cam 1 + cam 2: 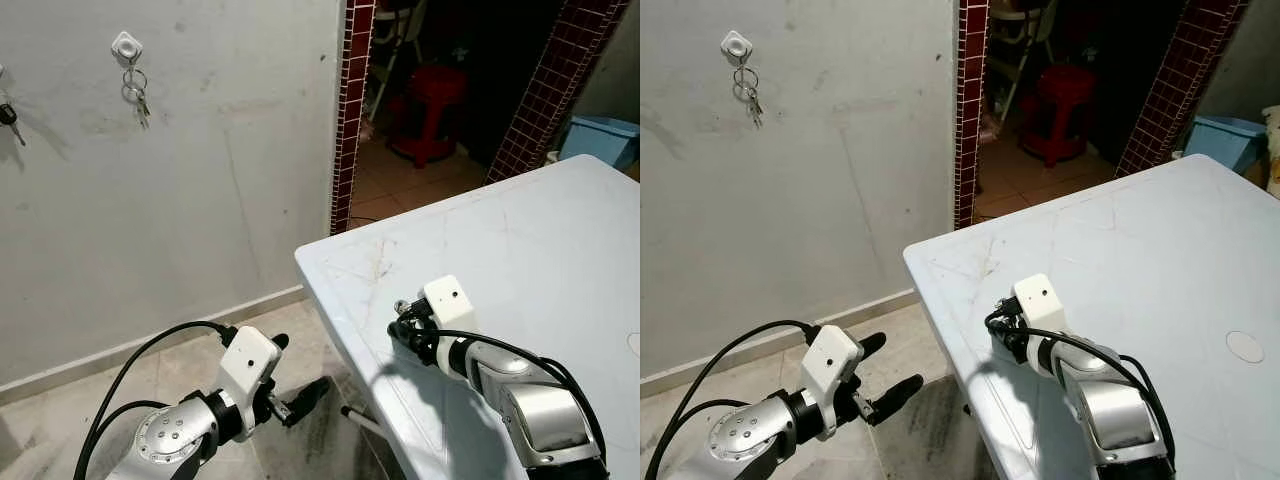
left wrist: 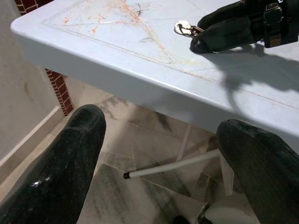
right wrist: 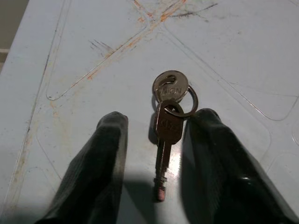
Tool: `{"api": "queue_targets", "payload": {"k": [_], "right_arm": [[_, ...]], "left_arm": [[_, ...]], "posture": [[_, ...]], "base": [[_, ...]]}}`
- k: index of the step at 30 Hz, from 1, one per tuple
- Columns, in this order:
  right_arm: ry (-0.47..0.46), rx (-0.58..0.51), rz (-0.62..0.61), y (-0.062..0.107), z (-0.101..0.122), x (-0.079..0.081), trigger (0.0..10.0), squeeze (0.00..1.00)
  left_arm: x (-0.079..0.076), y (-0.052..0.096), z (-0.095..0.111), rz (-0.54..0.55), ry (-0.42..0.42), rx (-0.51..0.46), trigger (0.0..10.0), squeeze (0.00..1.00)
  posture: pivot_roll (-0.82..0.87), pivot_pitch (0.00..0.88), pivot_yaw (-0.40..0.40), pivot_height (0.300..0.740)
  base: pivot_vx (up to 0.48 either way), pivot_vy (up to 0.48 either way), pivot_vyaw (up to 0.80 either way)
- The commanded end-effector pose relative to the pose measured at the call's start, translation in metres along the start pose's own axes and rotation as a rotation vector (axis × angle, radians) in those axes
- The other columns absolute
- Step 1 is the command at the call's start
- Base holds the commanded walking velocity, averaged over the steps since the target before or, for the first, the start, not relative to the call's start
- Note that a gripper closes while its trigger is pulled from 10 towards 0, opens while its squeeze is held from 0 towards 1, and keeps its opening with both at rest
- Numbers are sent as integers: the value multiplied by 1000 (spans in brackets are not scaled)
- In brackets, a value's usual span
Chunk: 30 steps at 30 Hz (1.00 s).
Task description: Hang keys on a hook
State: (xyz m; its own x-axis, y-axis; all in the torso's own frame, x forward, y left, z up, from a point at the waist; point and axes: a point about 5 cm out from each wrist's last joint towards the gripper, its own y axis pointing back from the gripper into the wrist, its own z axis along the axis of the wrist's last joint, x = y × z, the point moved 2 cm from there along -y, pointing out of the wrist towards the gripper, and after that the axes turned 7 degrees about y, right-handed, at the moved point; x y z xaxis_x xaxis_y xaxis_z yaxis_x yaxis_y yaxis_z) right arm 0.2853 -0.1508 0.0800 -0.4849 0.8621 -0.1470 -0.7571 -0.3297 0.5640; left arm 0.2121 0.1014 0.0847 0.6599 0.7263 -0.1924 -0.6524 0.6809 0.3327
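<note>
A small bunch of keys (image 3: pixel 168 122) on a ring lies flat on the white table (image 1: pixel 540 240), close to its far left corner. My right gripper (image 3: pixel 160 119) is open and rests low on the table, one finger on each side of the keys with a gap on both sides. From the head, the right gripper (image 1: pixel 400 326) points at the keys (image 1: pixel 401 306). A white hook (image 1: pixel 126 45) on the grey wall holds another bunch of keys (image 1: pixel 136 96). My left gripper (image 1: pixel 304 361) is open and empty, at table height over the floor beside the table.
Another key (image 1: pixel 8 115) hangs on the wall at the far left. A doorway with red-tiled pillars (image 1: pixel 352 110) opens behind the table, with a red stool (image 1: pixel 432 110) inside. A blue bin (image 1: pixel 600 138) stands at the right. A white table leg (image 2: pixel 173 165) runs under the table edge.
</note>
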Motion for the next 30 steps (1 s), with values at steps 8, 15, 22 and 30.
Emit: {"api": "queue_targets", "payload": {"k": [8,15,22,30], "right_arm": [[-38,93,-23,-1,-19,-4,0,0],[-40,79,-30,-1,-16,-6,0,0],[-40,71,-38,-1,-13,-7,0,0],[-37,61,-45,-2,-9,-12,0,0]], "left_arm": [[0,1,0,1,-12,8,10000,0],[1,1,1,7,-10,5,10000,0],[2,0,2,6,-11,4,10000,0],[3,-1,2,8,-11,3,10000,0]], "posture": [[68,33,-7,740],[67,35,-8,740],[66,43,-7,740],[65,43,-7,740]], "base": [[0,0,0],[0,0,0],[0,0,0],[0,0,0]]}}
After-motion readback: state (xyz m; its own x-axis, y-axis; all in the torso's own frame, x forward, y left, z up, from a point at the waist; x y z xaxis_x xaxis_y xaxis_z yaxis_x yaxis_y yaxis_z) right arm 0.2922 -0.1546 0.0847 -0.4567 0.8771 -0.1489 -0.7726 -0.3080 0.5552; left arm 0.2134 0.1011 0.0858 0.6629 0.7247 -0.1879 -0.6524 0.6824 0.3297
